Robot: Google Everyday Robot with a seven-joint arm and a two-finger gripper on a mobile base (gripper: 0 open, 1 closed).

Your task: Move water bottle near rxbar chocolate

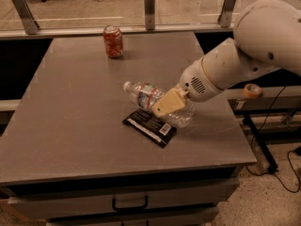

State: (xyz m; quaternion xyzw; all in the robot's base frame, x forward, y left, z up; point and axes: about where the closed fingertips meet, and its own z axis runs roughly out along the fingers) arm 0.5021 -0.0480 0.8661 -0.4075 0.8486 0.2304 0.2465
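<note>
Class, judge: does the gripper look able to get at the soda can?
Probably yes: the gripper is at the water bottle mid-table, and nothing stands between it and the soda can further back.

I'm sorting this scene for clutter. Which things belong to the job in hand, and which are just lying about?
Job in hand:
water bottle
rxbar chocolate
gripper, opening at the bottle, right behind the bar

Lying about:
red soda can, far end of the table
tape roll, beyond the table's right edge

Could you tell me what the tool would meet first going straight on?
Probably the water bottle, which the tool overlaps mid-table; the rxbar chocolate lies just beyond, though depth is unclear.
</note>
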